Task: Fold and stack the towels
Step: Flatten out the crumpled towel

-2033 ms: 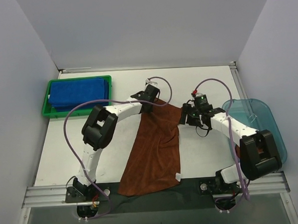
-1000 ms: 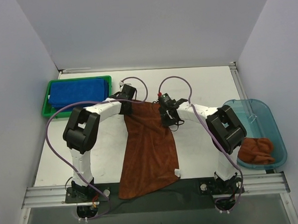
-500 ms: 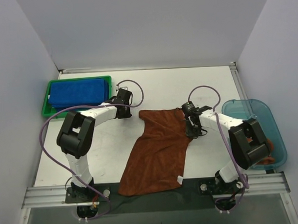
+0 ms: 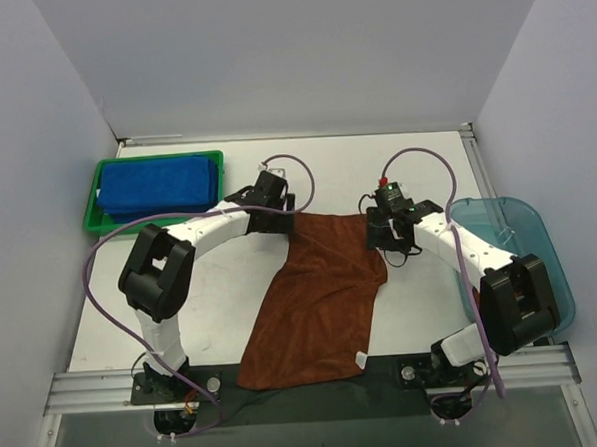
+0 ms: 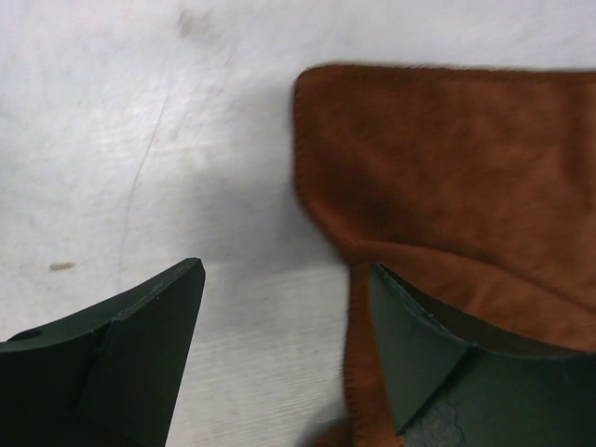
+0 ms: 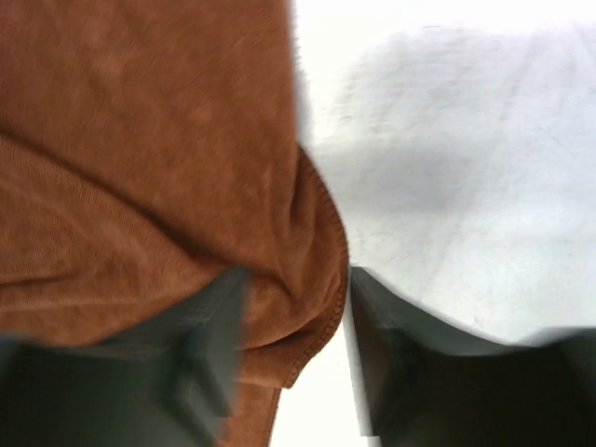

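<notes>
- Judging from the blue towels (image 4: 159, 184), part of the task is taken as done: they are seen folded and piled in the green tray (image 4: 93, 222) at the far left of the counter (image 4: 396, 168)
- One rust-brown towel (image 4: 322, 292) is noted unfolded in the middle of the counter, lying slantwise and creased, with its far edge between the two arms and its near end draped over the counter's near edge
- The left jaws are found spread wide at the towel's far left corner (image 5: 447, 158); bare counter is seen between them, the hem runs beside and under one finger, and nothing is pinched
- The right jaws are found at the far right corner, part-way apart, with a rolled hem of the towel (image 6: 140, 140) lying between them; the view is blurred, and it cannot be told whether the cloth is gripped or free
- The translucent teal bin (image 4: 541, 261) is noted at the right, largely covered by the right arm; its contents cannot be made out
- Remaining work is judged as follows: the brown towel is to be smoothed, folded and set on the blue pile; no fold has yet been made in it
</notes>
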Robot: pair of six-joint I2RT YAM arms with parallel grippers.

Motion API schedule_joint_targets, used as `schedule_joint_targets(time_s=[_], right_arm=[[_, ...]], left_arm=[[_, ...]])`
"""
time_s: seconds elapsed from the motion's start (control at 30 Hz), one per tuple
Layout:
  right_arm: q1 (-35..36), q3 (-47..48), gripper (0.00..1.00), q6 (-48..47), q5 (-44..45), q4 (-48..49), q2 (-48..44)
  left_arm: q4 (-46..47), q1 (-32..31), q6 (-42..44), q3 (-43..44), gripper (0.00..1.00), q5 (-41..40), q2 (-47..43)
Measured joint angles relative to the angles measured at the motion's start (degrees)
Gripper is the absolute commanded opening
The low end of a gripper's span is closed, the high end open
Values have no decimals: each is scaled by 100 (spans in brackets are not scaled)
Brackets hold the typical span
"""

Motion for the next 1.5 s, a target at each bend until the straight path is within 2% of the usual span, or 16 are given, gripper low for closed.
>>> schedule_joint_targets(time_s=[0.07,0.17,0.33,0.5,0.6,0.87,0.93,1.0,1.03,1.07,1.17,1.3,1.4,1.5], right_arm=[[-173,0,60,-48,-55,52,0],[-356,-2,61,-66,-111,168,2],[-485,-2,56,-85,-201,501,109],[-688,31,51,-118,-387,793,551],[-750,109,49,-131,-494,866,879],[-754,153,44,-39,-802,994,1408],[-754,153,43,-20,-848,1025,1425],[-754,155,37,-22,-876,1029,1434],[-756,155,33,-24,-887,1032,1443],[-761,160,29,-24,-890,1032,1453],[-763,181,28,-17,-949,1062,1482],[-763,142,34,-4,-940,1102,1429],[-767,-155,42,68,-763,1239,1058],[-778,-793,47,223,-258,1480,26]], left_arm=[[-24,-146,42,385,82,31,81],[7,-208,131,977,82,2,369],[-42,-201,317,1655,75,-247,1082],[-162,-201,498,1895,70,-514,1615],[-216,-203,586,1921,60,-614,1641],[-140,-214,691,1858,20,-682,1655],[-105,-225,706,1808,14,-708,1633],[-72,-234,730,1744,2,-730,1596],[-70,-234,732,1716,0,-745,1574],[-72,-234,748,1690,0,-756,1554],[-125,-234,793,1644,0,-778,1499],[-426,-236,925,1762,0,-776,1473],[-922,-297,1091,2347,0,-763,1478],[-1224,-540,1296,3397,0,-772,1478]])
